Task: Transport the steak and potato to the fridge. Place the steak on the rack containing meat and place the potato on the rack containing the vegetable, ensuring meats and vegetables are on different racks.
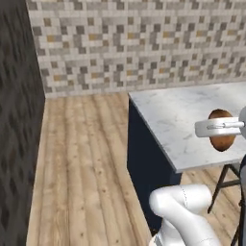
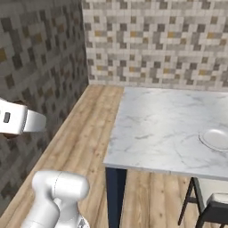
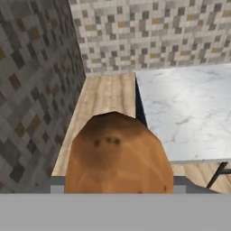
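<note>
The claw [image 1: 222,129] is squeezed tight on the brown potato [image 3: 118,155], holding it up in the air beside the marble table [image 2: 164,129]. A white plate [image 2: 217,139] sits on that table.

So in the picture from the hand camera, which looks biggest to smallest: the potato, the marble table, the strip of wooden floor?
1. Potato, though only because it sits right at the lens.
2. Marble table.
3. Wooden floor.
The potato and table look close in area, so that ranking is unsure.
</note>
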